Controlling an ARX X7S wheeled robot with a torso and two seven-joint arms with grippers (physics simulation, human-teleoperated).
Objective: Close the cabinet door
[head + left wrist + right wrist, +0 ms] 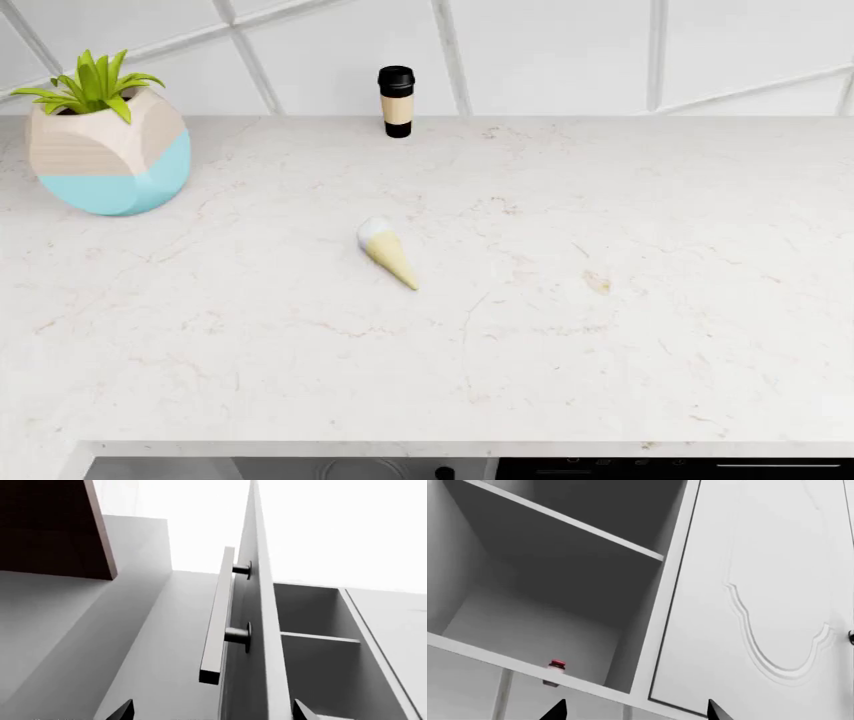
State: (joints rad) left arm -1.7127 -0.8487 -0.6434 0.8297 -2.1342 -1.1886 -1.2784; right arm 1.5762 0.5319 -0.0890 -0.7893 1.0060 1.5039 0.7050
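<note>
In the left wrist view the grey cabinet door (257, 630) stands wide open and edge-on, its long bar handle (217, 620) held on two dark posts. The open cabinet (313, 615) with a shelf (320, 638) lies just beyond it. My left gripper (212, 716) is open, and the door's lower part shows between its two dark fingertips; whether they touch it I cannot tell. My right gripper (637, 715) is also open and holds nothing, below the cabinet's open compartment (547, 590). Neither gripper shows in the head view.
A closed white door with a raised ornament (760, 595) adjoins the opening, and a small red-capped thing (557, 665) shows low in it. A brown wall unit (47, 525) hangs nearby. On the marble counter (601, 330) are a potted plant (110, 150), a black-capped tumbler (396, 100) and an ice-cream cone (388, 253).
</note>
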